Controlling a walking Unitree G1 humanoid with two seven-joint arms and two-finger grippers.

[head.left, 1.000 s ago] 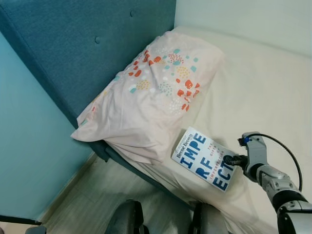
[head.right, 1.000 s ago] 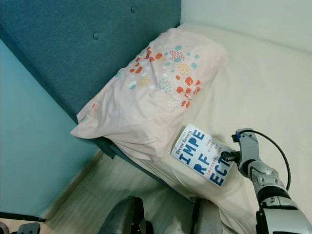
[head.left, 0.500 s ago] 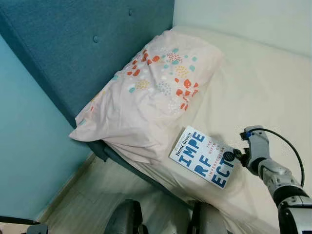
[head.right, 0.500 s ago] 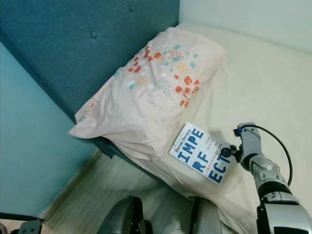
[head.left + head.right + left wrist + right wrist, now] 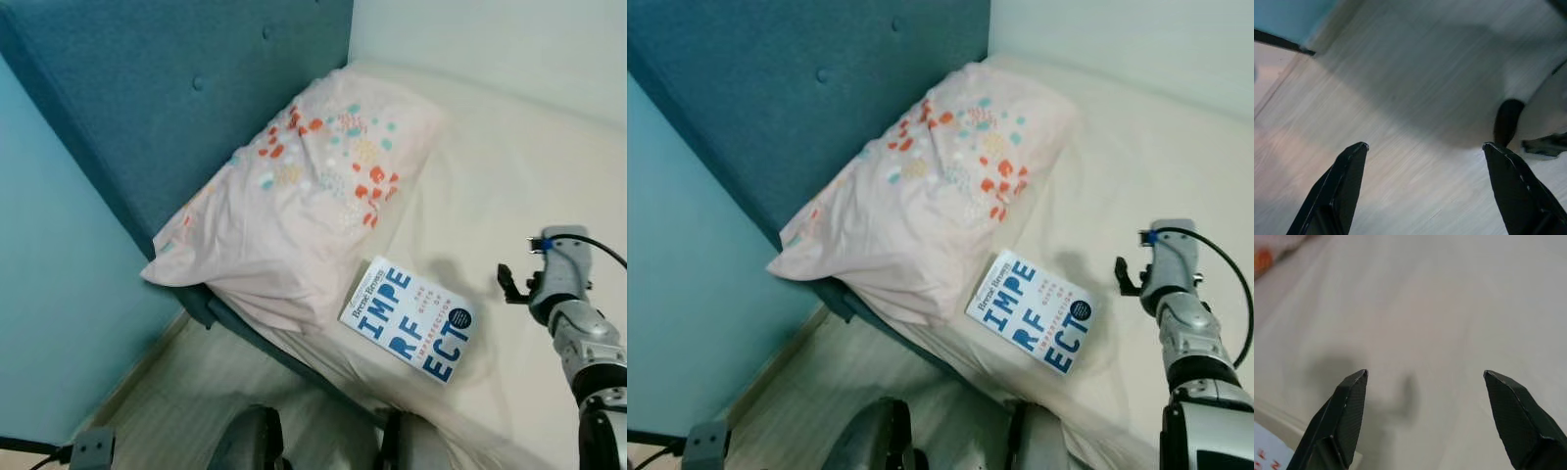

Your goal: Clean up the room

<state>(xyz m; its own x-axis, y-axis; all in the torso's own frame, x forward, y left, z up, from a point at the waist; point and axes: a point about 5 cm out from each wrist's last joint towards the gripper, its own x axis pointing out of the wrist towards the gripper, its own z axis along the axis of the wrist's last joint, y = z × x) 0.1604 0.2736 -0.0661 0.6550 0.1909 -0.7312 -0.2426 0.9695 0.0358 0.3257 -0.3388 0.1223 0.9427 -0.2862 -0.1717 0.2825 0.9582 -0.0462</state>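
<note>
Cream bed (image 5: 509,176) against teal headboard (image 5: 176,88); book (image 5: 408,318) flat near pillow (image 5: 304,196), unheld; right gripper (image 5: 1425,416) right of it, fingers spread, empty; left gripper (image 5: 1425,186) idle, fingers apart

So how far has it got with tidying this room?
Not far, by the look of it. The pillow lies at the head of the bed, which may count as done. Nothing is in hand: the right tool hovers open over the sheet, apart from the book. That book lies flat near the mattress edge, not yet put away. The left tool hangs open over the floor.
</note>
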